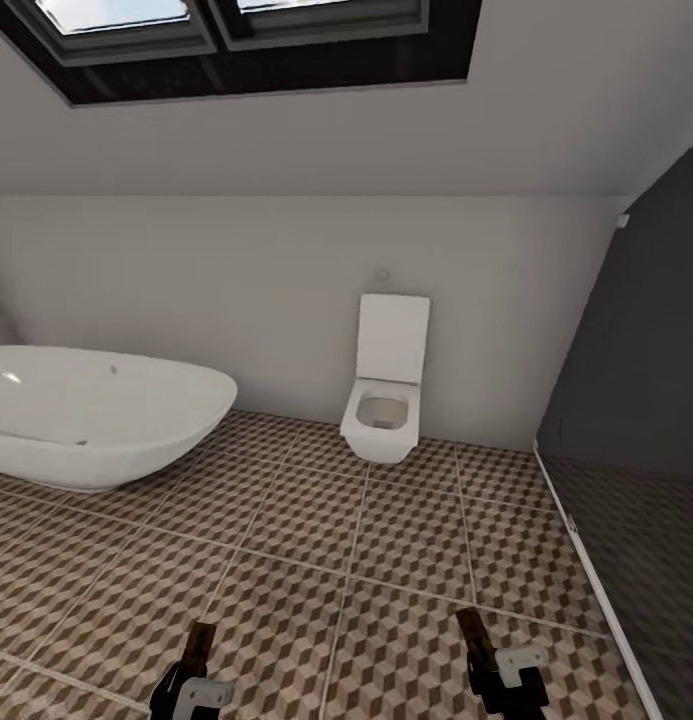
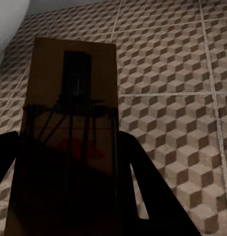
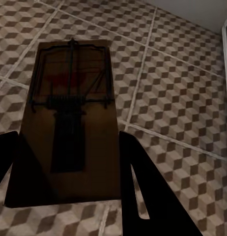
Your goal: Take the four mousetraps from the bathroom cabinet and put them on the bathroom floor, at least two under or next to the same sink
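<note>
Mousetraps in both grippers, left gripper (image 2: 69, 196) clamping one mousetrap (image 2: 69, 128), right gripper (image 3: 69, 187) another (image 3: 69, 123) (red mark visible), above cube-patterned bathroom floor (image 1: 386, 540).

head view evenly bright from skylight (image 1: 136, 20); wrist views dim, mousetraps shadowed; renders sharp, slight compression softness.
</note>
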Controlling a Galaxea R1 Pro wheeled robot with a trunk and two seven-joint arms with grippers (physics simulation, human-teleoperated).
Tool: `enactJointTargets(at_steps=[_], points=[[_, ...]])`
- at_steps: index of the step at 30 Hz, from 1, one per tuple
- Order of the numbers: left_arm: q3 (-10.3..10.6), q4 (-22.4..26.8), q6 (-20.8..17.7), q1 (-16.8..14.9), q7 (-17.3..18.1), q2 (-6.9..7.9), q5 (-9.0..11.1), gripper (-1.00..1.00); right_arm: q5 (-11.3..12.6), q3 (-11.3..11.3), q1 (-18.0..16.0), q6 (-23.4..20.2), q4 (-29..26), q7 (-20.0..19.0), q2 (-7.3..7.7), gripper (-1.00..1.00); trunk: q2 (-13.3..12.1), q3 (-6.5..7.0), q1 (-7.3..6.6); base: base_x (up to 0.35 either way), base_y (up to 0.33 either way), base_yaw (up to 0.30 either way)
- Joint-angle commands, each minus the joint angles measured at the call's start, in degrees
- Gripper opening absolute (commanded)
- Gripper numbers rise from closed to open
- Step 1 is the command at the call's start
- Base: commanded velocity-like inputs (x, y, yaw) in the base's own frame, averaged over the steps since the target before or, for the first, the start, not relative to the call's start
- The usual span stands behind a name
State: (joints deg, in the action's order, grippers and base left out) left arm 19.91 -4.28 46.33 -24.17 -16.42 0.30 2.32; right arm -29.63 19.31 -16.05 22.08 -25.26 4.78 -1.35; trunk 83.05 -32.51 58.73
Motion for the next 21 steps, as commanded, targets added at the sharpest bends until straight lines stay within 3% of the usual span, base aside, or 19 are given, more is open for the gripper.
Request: enactJointTargets(at_steps=[1,21], points=[[0.48,-0.2,0.25,-0.09,-0.2,-0.04,0.23,-1.0,-0.41,0.37,-0.04,0.25,0.01,-0.06,-0.05,-1.0,0.03,-0.05,0.0,0.0,0.0,0.255],[0.48,-0.2,0.25,-0.09,-0.24,-0.04,0.23,-1.0,-0.41,0.37,-0.04,0.25,0.01,-0.07,-0.05,-1.0,0.03,-0.05,0.0,0.0,0.0,0.255]])
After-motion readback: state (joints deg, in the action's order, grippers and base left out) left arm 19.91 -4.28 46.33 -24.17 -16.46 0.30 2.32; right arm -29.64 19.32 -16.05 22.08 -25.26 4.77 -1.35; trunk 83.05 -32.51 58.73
